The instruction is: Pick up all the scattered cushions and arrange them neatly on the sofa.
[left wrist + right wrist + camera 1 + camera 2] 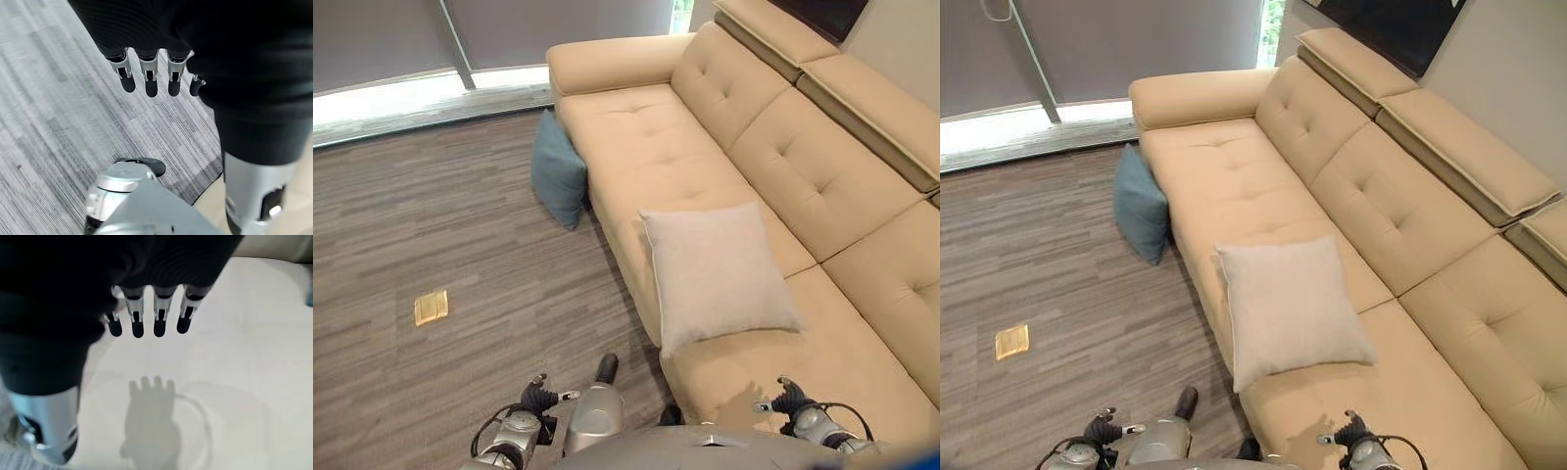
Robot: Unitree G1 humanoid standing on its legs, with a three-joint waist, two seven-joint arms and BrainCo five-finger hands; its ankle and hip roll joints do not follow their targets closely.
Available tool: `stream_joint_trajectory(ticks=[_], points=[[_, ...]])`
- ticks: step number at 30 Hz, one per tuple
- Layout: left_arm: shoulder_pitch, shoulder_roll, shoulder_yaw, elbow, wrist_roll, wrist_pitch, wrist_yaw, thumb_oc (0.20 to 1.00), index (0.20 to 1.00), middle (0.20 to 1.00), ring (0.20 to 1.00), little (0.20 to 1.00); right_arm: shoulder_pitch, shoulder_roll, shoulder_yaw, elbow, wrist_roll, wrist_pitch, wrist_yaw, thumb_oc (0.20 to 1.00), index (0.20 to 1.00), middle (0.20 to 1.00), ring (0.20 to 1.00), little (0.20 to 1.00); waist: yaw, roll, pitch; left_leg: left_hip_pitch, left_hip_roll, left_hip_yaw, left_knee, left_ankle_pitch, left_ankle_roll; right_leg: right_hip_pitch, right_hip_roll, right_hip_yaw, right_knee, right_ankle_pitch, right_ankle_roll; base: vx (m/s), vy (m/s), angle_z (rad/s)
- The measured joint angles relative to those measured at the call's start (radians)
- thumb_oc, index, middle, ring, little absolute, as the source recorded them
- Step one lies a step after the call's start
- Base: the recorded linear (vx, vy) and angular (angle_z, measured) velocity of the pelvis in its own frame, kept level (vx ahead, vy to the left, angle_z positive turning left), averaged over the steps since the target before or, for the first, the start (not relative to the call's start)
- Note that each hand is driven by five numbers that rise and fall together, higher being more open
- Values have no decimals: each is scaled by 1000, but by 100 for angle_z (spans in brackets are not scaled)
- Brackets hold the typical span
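Living room, long beige sofa (724,186), wood-look floor (431,225), window blinds (372,39)

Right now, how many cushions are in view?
2. A beige cushion lies flat on the sofa seat near its front edge; a blue cushion stands on the floor, leaning against the sofa's front. Others may be out of frame.

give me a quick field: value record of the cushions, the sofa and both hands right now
beige cushion: lying flat on the sofa seat, near its front edge
blue cushion: on the floor, leaning against the sofa front
sofa: tan, tufted
left hand: open, empty, above the floor
right hand: open, empty, above the sofa seat
floor patch: small, yellowish
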Motion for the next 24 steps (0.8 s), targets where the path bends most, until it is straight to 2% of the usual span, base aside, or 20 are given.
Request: stream_joint_trajectory(ticks=[2, 4, 5, 7, 8, 9, 10, 11, 12, 13, 15, 16, 20, 21, 22, 23, 24], points=[[-10, 5, 0, -1, 1, 1, 0, 1000, 1000, 1000, 1000, 1000, 3, 4, -2, 3, 0, 1, 2, 1000, 1000, 1000, 1000, 1000, -5, -20, -3, 67, -48, 35, -57, 0, 29, 11, -62, 2, 34, -28, 44, 88, 315, -35], [-22, 21, -7, -5, 2, 1, 0, 1000, 1000, 1000, 1000, 1000, -2, 13, -3, -5, -1, 1, 4, 1000, 1000, 1000, 1000, 1000, 1, -14, -1, 116, -68, 93, -57, -23, 67, 2, -97, 11, 93, -36, 64, 42, 274, -82], [-22, 37, -8, -6, 3, 0, 0, 1000, 1000, 1000, 1000, 1000, -17, 29, -3, -20, -1, 0, 5, 1000, 1000, 1000, 1000, 1000, -1, -1, -5, 149, -77, 124, -57, -56, 82, -15, -117, 10, 156, -59, 110, 1, 264, -91], [-35, 57, -8, -7, 3, -2, 0, 1000, 1000, 1000, 1000, 1000, -6, 44, 0, -19, -2, 2, 7, 1000, 1000, 1000, 1000, 1000, 0, -4, -9, 158, -83, 144, -57, -69, 99, -41, -120, 10, 189, -62, 119, -42, 194, -54], [-32, 65, -10, -7, 3, -2, 1, 1000, 1000, 1000, 1000, 1000, 1, 47, -2, -18, -2, 4, 8, 1000, 1000, 1000, 1000, 1000, 4, -13, -14, 165, -79, 186, -57, -64, 115, -69, -130, 9, 230, -57, 123, -57, 72, -88], [-14, 63, -9, -4, 3, 0, 0, 1000, 1000, 1000, 1000, 1000, -17, 44, -2, -25, -2, 7, 7, 1000, 1000, 1000, 1000, 1000, 17, -1, -7, 176, -68, 221, -55, -69, 112, -102, -130, -13, 284, -68, 138, -68, 77, -88], [-6, 62, -9, -5, 3, 0, 0, 1000, 1000, 1000, 1000, 1000, -13, 47, 4, -28, -5, 9, 7, 1000, 1000, 1000, 1000, 1000, 1, -8, -7, 176, -69, 241, -49, -78, 109, -120, -146, -58, 281, -60, 144, -92, 95, -77], [-6, 63, -8, -5, 3, 0, 1, 1000, 1000, 1000, 1000, 1000, -13, 48, 5, -29, -13, 12, 7, 1000, 1000, 1000, 1000, 1000, 5, -15, -2, 177, -73, 252, -47, -81, 110, -131, -157, -83, 273, -49, 137, -85, 74, -99], [7, 60, -5, -6, 3, 1, 0, 1000, 1000, 1000, 1000, 1000, -30, 43, 2, -36, -36, 11, 7, 1000, 1000, 1000, 1000, 1000, 30, -9, 7, 182, -60, 324, -56, -90, 109, -172, -188, -238, 285, -47, 127, -56, -21, -114], [16, 57, 9, -5, 2, 1, 0, 1000, 1000, 1000, 1000, 1000, -35, 33, -1, -49, -40, 11, 6, 1000, 1000, 1000, 1000, 1000, 10, 11, 21, 183, -48, 330, -56, -97, 111, -176, -192, -286, 288, -32, 123, -16, -70, -95], [3, 55, 20, -6, 2, -1, 1, 1000, 1000, 1000, 1000, 1000, -23, 22, -17, -46, -40, 13, 6, 1000, 1000, 1000, 1000, 1000, -3, 26, 31, 171, -31, 319, -46, -95, 98, -178, -155, -241, 277, -36, 115, 42, -101, -5], [-3, 49, 23, -7, 2, -2, 0, 1000, 1000, 1000, 1000, 1000, -10, 15, -35, -47, -38, 11, 5, 1000, 1000, 1000, 1000, 1000, -3, 35, 36, 169, -15, 325, -41, -98, 81, -179, -123, -192, 264, -42, 98, 84, -79, 0], [18, 25, 23, -5, 2, -2, 0, 1000, 1000, 1000, 1000, 1000, 44, -14, -54, -45, -29, 12, 1, 1000, 1000, 1000, 1000, 1000, -15, 49, 26, 136, 35, 298, 72, -123, 16, -142, -62, -183, 213, -67, 1, 55, -6, -4], [26, 22, 18, 0, 1, 1, 0, 1000, 1000, 1000, 1000, 1000, 40, -8, -53, -34, -27, 11, -1, 1000, 1000, 1000, 1000, 1000, 8, 21, 23, 94, 20, 244, 179, -119, -6, -139, -64, -136, 197, -56, -46, 14, 48, -77], [27, 13, 3, -1, 1, 2, -1, 1000, 1000, 1000, 1000, 1000, 39, -15, -48, -34, -27, 11, -5, 1000, 1000, 1000, 1000, 1000, 23, 10, 16, 50, 14, 174, 220, -127, -18, -118, -64, -124, 150, -29, -59, 72, 79, -71], [14, 3, 0, -2, 1, 1, -1, 1000, 1000, 1000, 1000, 1000, 38, -25, -43, -36, -27, 12, -12, 1000, 1000, 1000, 1000, 1000, 18, 12, 16, 32, 18, 122, 194, -130, -23, -93, -54, -128, 106, -6, -65, 142, 184, -43], [-10, -6, -7, -3, 0, 1, 0, 1000, 1000, 1000, 1000, 1000, 35, -34, -40, -35, -26, 12, -15, 1000, 1000, 1000, 1000, 1000, 17, 16, 10, 9, 42, 69, 131, -114, -46, -73, -35, -113, 70, 1, -66, 163, 218, -48]])
